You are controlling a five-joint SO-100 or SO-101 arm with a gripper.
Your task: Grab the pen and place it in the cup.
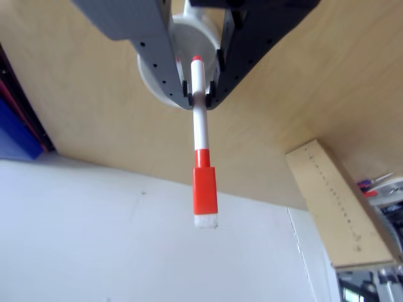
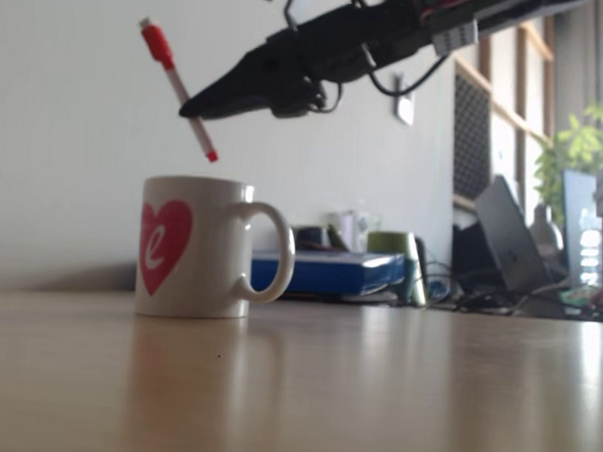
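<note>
Your pincer [image 2: 192,108] is pinching the pen [image 2: 177,87] mid-shaft | pen: slim white barrel, red cap [image 1: 204,189] with white end, small red tip; tilting in the air just above the cup [image 2: 195,246] | cup: glossy white, pink heart, sitting on the worktop [image 2: 374,389]

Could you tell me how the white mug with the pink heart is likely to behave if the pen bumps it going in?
The glossy white ceramic mug looks heavy and wide-based, so it probably would not tip. Its glazed wall may let the slim white marker with red cap glance off. The marker is held tilted by the gripper, so it would likely lean against the rim.
</note>
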